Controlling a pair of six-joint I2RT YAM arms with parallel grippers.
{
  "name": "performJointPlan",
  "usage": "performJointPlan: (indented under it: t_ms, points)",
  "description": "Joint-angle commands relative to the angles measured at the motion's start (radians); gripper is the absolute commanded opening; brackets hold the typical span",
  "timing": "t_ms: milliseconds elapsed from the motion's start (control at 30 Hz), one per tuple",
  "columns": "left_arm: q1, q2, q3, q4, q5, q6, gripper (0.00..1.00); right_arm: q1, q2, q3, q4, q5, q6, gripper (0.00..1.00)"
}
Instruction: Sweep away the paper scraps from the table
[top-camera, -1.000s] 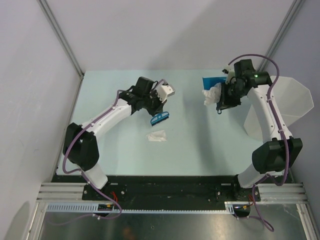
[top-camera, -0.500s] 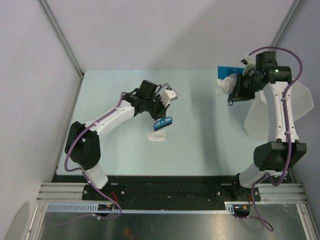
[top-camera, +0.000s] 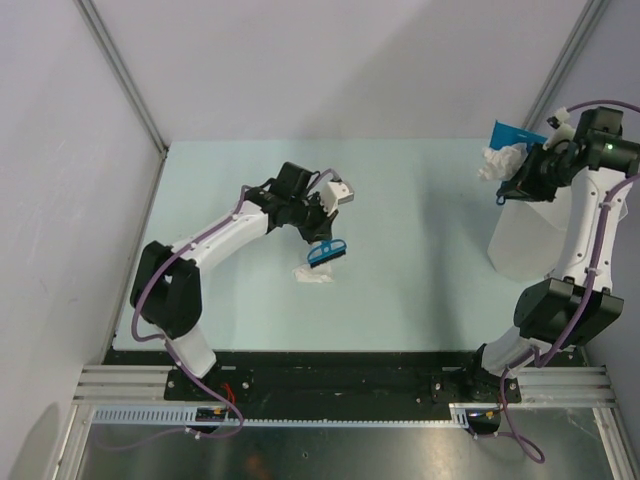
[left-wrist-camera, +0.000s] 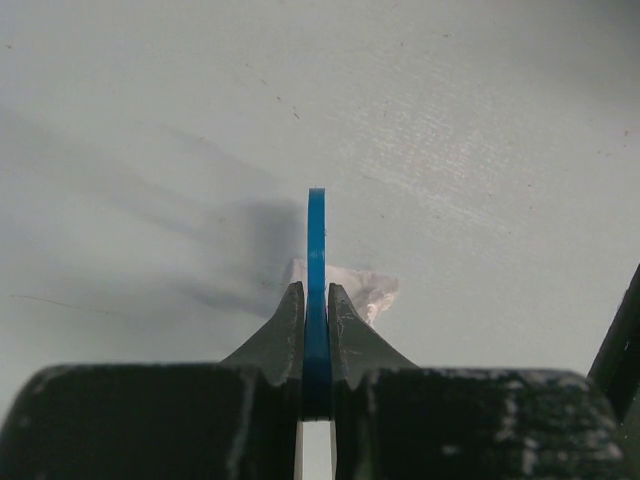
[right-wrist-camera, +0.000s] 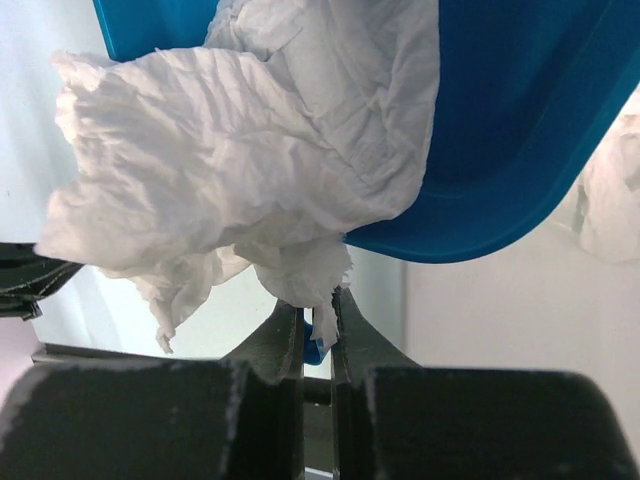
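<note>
One crumpled white paper scrap (top-camera: 313, 274) lies on the mint-green table (top-camera: 400, 290), just under the blue brush (top-camera: 327, 252). My left gripper (top-camera: 318, 232) is shut on that brush; in the left wrist view the brush (left-wrist-camera: 316, 262) stands edge-on between the fingers with the scrap (left-wrist-camera: 362, 288) behind it. My right gripper (top-camera: 520, 186) is shut on the handle of a blue dustpan (top-camera: 516, 133) raised beside the white bin (top-camera: 545, 235). The pan (right-wrist-camera: 510, 130) carries a heap of paper scraps (right-wrist-camera: 250, 140), which also shows in the top view (top-camera: 499, 160).
The tall white faceted bin stands at the table's right edge, under the right arm. More white paper (right-wrist-camera: 608, 195) shows at the right of the right wrist view. Metal frame posts rise at the back corners.
My right arm has lifted the loaded dustpan and carried it right, from mid-table to beside the bin. My left gripper has moved the brush only slightly, above the lone scrap.
</note>
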Motion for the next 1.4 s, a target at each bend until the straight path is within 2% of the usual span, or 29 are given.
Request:
performJointPlan:
  t_ms: [0,133,333,533,700,833,933,1000,1100,1133,1167,1300,1367]
  points:
    - [0.024,0.003,-0.018,0.013,0.083,-0.010,0.00,-0.046,-0.032,0.049,0.009,-0.068,0.003,0.00]
    - [0.037,0.011,-0.016,0.011,0.084,-0.017,0.00,-0.098,-0.028,0.083,0.022,-0.112,0.015,0.00]
    - [0.037,0.028,-0.018,0.011,0.081,-0.020,0.00,-0.108,-0.010,0.127,0.031,-0.151,0.026,0.00]
    - [0.047,0.034,-0.015,0.011,0.087,-0.024,0.00,-0.246,-0.054,0.115,0.051,-0.119,0.044,0.00]
    - [0.051,0.023,-0.022,0.011,0.071,-0.021,0.00,-0.345,-0.079,0.118,0.069,0.072,0.066,0.00]
    - [0.051,-0.003,-0.022,0.011,0.035,-0.009,0.00,-0.342,-0.075,0.091,0.074,0.256,0.045,0.00]
    - [0.050,-0.017,-0.018,0.011,0.026,-0.003,0.00,-0.274,-0.097,0.051,0.092,0.500,0.008,0.00]
    - [0.050,-0.020,-0.012,0.011,0.023,-0.006,0.00,-0.231,-0.117,0.026,0.112,0.582,-0.021,0.00]
    - [0.051,-0.034,-0.009,0.013,0.031,-0.009,0.00,-0.113,-0.127,-0.001,0.120,0.768,-0.099,0.00]
    - [0.050,-0.038,-0.009,0.011,0.035,-0.009,0.00,-0.068,-0.140,-0.015,0.123,0.891,-0.118,0.00]
    - [0.051,-0.049,-0.007,0.011,0.038,-0.009,0.00,-0.047,-0.151,-0.034,0.132,0.944,-0.135,0.00]
    - [0.051,-0.072,0.016,0.010,0.070,-0.012,0.00,0.022,-0.215,-0.167,0.185,1.240,-0.251,0.00]
    - [0.050,-0.075,0.022,0.013,0.069,-0.012,0.00,0.049,-0.261,-0.230,0.222,1.334,-0.337,0.00]
